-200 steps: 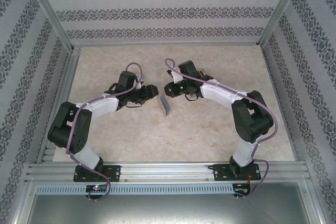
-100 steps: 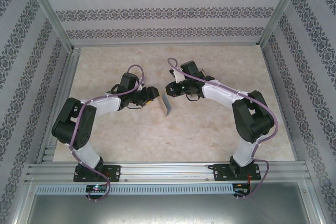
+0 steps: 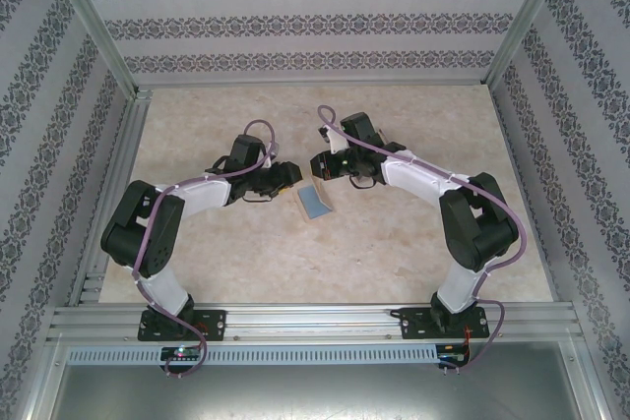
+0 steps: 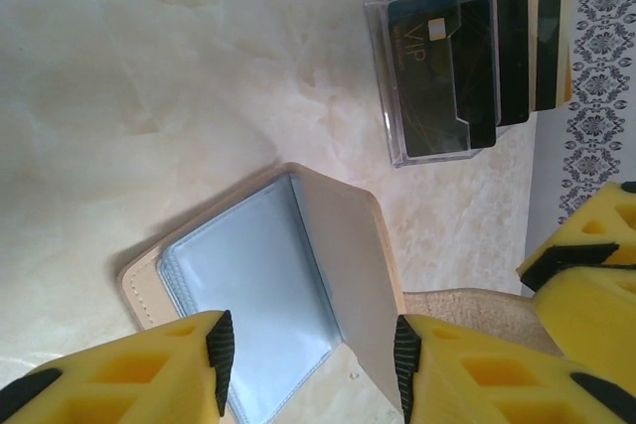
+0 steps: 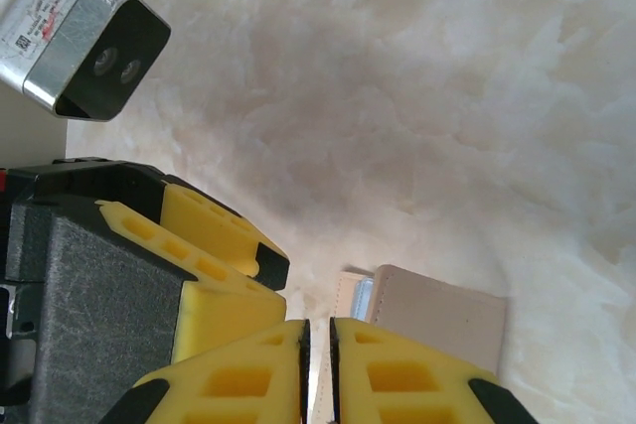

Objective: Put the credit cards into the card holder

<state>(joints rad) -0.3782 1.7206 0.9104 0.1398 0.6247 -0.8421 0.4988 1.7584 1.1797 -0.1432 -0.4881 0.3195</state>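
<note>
Early stage, no card loaded yet. The beige fold-open card holder (image 4: pixel 248 295) with clear plastic sleeves lies opened on the cream marbled tabletop (image 4: pixel 149 96). One cover is flat and an inner leaf stands up at an angle.

The left gripper (image 4: pixel 308 364) has its jaws about half apart and carries nothing. It straddles the card holder (image 3: pixel 315 202), with the sleeve side between its fingers and the raised leaf just beside its right-hand pad.

The right gripper (image 5: pixel 318 345) has its jaws almost together, leaving only a thin slit. The card holder's beige cover (image 5: pixel 427 320) sits just beyond and to the side of its fingertips. Can't tell whether it pinches the holder's edge or nothing at all. In the overhead view both grippers, left (image 3: pixel 287 176) and right (image 3: pixel 317 166), hang close over the holder's far end, nearly facing each other.

The dark credit cards (image 4: pixel 447 67), the front one marked VIP and a gold-toned one at the back, stand packed in a clear plastic box (image 4: pixel 383 76). The box is ahead of the left gripper's fingers, past the holder and apart from it.

Done: holder opened, sleeves exposed and visibly empty.

Left: pull a card out of the box, slide it into a sleeve, repeat for the rest. Judging by this, most of the job remains.
</note>
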